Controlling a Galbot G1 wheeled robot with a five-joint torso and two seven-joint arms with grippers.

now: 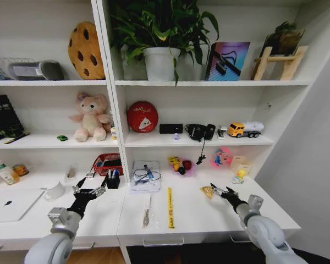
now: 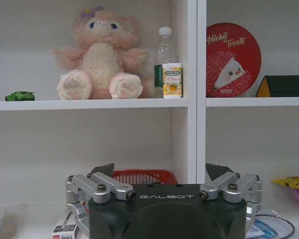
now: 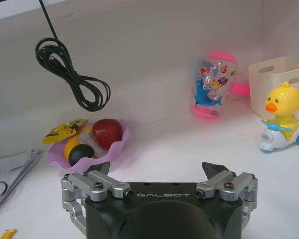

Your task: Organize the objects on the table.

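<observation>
Clutter covers the table (image 1: 209, 217) in the head view: yellow ruler (image 1: 170, 207), laptop (image 1: 11, 203); the left gripper hovers high, the right lower. Left wrist: my left gripper (image 2: 160, 175), jaws wide, faces the red basket (image 2: 144, 176). Right wrist: right gripper (image 3: 156, 172), spread and empty, nears a small yellow wedge; the fruit dish (image 3: 89, 144) is well beyond it.

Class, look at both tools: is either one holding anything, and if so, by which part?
Nothing is held. The left tool hovers open over the table near the red basket; the right tool is open beside a small yellow wedge.
</observation>
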